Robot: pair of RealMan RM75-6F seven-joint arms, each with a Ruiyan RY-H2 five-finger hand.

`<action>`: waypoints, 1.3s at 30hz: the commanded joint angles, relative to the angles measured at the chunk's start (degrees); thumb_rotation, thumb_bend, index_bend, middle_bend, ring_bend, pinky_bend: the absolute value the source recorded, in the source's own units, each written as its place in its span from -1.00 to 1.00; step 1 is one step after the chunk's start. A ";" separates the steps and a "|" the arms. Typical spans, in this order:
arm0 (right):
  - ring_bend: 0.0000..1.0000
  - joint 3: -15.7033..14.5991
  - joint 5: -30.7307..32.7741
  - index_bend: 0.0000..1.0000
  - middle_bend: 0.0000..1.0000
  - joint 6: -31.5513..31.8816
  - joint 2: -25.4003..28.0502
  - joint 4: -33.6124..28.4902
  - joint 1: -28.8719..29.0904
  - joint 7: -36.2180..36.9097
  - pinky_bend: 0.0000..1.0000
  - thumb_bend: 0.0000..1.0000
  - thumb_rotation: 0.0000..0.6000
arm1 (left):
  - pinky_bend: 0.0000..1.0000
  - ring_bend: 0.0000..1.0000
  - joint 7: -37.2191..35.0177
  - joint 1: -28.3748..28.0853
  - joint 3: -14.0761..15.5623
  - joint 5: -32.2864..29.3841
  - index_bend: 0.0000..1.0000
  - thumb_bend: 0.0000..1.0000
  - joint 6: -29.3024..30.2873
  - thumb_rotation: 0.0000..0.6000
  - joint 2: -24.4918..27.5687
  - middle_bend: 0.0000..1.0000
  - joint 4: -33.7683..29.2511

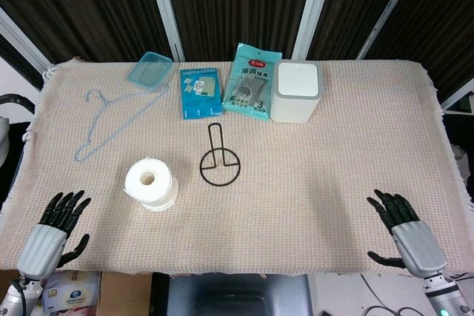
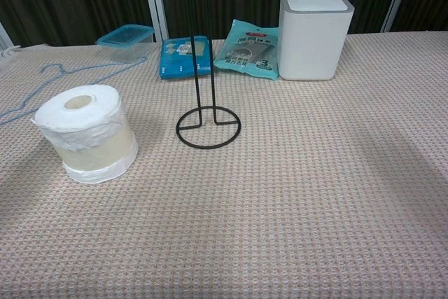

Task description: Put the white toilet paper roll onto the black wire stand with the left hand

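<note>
The left hand (image 1: 53, 229) hovers above the near edge of the table (image 1: 333, 153), palm down, its dark fingers (image 1: 67, 205) stretched out and slightly fanned, holding nothing and clear of the woven cloth beneath it. The right hand (image 1: 406, 233) hovers the same way above the opposite near corner, fingers extended and apart, with nothing in its grasp. Neither hand shows in the chest view. The white toilet paper roll (image 1: 150, 182) stands on end ahead of the left hand and a little to its inner side, apart from the fingertips; the chest view shows its wrapper loose around the lower half (image 2: 87, 133). The black wire stand (image 1: 220, 159) sits just beyond the roll toward the table's middle, near it but not touching, its ring base flat and its tall loop upright (image 2: 204, 68). Farther from the left hand, along the back edge, are a blue wire hanger (image 1: 104, 120), a clear blue-lidded box (image 1: 149, 70), a blue packet (image 1: 200, 92), a teal packet (image 1: 253, 81) and a white lidded bin (image 1: 296, 91).
</note>
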 commanded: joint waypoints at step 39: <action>-1.00 0.75 1.99 -1.00 -1.00 -0.61 0.03 -0.43 0.14 -0.62 -1.00 -0.73 1.00 | -0.90 -1.00 -45.87 -16.87 -5.78 -12.00 -1.00 -0.38 -21.72 1.00 -18.43 -1.00 14.98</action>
